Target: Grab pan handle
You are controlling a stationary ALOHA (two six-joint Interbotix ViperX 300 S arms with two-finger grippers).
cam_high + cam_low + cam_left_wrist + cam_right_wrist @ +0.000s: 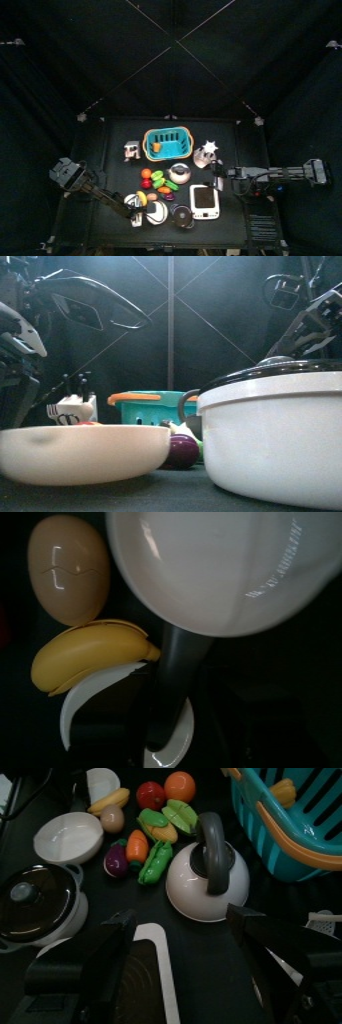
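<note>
— Grey pan handle (174, 677) is seen close under the left wrist camera, projecting from the pale pan (227, 562) beside a banana (83, 652), at the table's (107, 135) front left.

— Is it gripped?

— Not yet by the left gripper (142, 210). The approach seems to be in hand, and closing squarely across the handle would be called for next. The right gripper (181, 958) is spread and empty.

Lab test pen: black curtains (54, 60), small table (107, 135), toy kitchenware.
</note>
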